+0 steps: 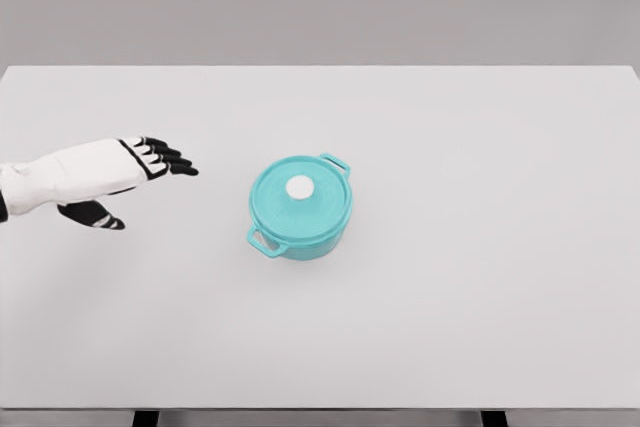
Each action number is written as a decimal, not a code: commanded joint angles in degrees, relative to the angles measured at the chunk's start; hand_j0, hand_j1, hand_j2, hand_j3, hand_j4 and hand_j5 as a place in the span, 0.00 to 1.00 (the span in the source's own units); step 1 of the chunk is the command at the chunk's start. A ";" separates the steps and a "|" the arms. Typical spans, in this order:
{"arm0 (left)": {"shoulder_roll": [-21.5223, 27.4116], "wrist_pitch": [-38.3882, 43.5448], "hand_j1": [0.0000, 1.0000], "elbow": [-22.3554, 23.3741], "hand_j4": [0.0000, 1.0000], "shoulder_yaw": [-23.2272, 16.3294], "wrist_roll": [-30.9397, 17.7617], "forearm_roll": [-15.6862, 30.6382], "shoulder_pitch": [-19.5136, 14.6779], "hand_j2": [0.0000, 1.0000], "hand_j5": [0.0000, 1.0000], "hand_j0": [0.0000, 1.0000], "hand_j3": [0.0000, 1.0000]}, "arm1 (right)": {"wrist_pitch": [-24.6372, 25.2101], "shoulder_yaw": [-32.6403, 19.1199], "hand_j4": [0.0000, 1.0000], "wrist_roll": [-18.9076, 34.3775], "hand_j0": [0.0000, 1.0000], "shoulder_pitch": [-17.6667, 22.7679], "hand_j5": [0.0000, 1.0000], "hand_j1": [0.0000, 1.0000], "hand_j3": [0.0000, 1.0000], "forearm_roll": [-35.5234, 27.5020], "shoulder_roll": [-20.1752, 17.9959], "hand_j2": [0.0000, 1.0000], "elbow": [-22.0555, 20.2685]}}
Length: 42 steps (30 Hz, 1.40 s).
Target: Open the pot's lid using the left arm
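Lid [300, 196] closed on one pot [300, 222]; left hand [120, 175] apparently open, apart.

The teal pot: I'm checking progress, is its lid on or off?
On. The teal lid with its white knob sits flush on the round teal pot; the open left hand is apart from it.

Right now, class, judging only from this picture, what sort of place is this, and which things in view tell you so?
Probably a simulated tabletop test scene, not a real kitchen. A plain white table fills the view against a blank grey backdrop, with only a teal pot, its lid on, and the robot's open left hand reaching in.
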 commanded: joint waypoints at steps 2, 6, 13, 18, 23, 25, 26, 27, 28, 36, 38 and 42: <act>0.05 0.05 1.00 -0.42 1.00 -0.22 -0.10 -0.17 0.00 1.00 1.00 1.00 1.00 | 0.08 0.07 1.00 0.02 1.00 0.00 1.00 1.00 1.00 0.05 -0.01 1.00 0.17; -0.83 0.05 1.00 -0.51 1.00 -0.31 -1.33 -0.26 -0.35 1.00 1.00 1.00 1.00 | -0.01 0.07 1.00 0.11 1.00 0.53 1.00 1.00 1.00 0.05 -0.01 1.00 0.17; -1.98 0.84 1.00 0.62 1.00 -6.97 -3.29 6.49 -8.95 1.00 1.00 1.00 1.00 | 0.08 0.07 1.00 0.11 1.00 0.53 1.00 1.00 1.00 0.05 -0.01 1.00 0.26; -9.96 -0.92 1.00 2.65 1.00 -34.40 -3.29 12.31 -30.93 1.00 1.00 1.00 1.00 | 0.08 0.07 1.00 0.02 1.00 0.53 1.00 1.00 1.00 0.05 -0.01 1.00 0.26; -15.07 1.10 1.00 3.62 1.00 -37.31 -3.29 8.61 -35.42 1.00 1.00 1.00 1.00 | 0.08 0.07 1.00 0.11 1.00 0.53 1.00 1.00 1.00 0.05 -0.01 1.00 0.26; -15.07 1.46 1.00 6.34 1.00 -38.80 -3.29 8.44 -37.88 1.00 1.00 1.00 1.00 | 0.08 0.07 1.00 0.11 1.00 0.53 1.00 1.00 1.00 0.05 -0.01 1.00 0.26; -15.25 1.55 1.00 7.31 1.00 -39.07 -3.29 8.35 -38.41 1.00 1.00 1.00 1.00 | -0.01 0.07 1.00 0.11 1.00 0.53 1.00 1.00 1.00 0.05 -0.01 1.00 0.26; -15.77 1.63 1.00 8.10 1.00 -39.33 -3.29 7.91 -38.85 1.00 1.00 1.00 1.00 | 0.08 0.07 1.00 0.11 1.00 0.53 1.00 1.00 1.00 0.05 -0.01 1.00 0.26; -17.27 2.86 1.00 8.81 1.00 -39.33 -3.29 3.96 -39.11 1.00 1.00 1.00 1.00 | 0.08 0.07 1.00 0.11 1.00 0.53 1.00 1.00 1.00 0.05 -0.01 1.00 0.26; -18.50 4.80 0.95 8.72 0.95 -42.05 -3.29 1.06 -40.08 0.95 0.95 0.95 0.95 | 0.08 0.07 1.00 0.11 1.00 0.53 1.00 1.00 1.00 0.05 -0.01 1.00 0.26; -18.50 4.80 0.93 8.72 0.93 -42.14 -3.29 1.06 -40.08 0.93 0.93 0.93 0.93 | 0.08 0.07 1.00 0.11 1.00 0.53 1.00 1.00 1.00 0.05 -0.01 1.00 0.26; -18.41 4.71 0.87 8.72 0.87 -42.14 -3.29 1.06 -40.17 0.87 0.87 0.87 0.87 | 0.08 0.07 1.00 0.11 1.00 0.53 1.00 1.00 1.00 0.05 -0.01 1.00 0.17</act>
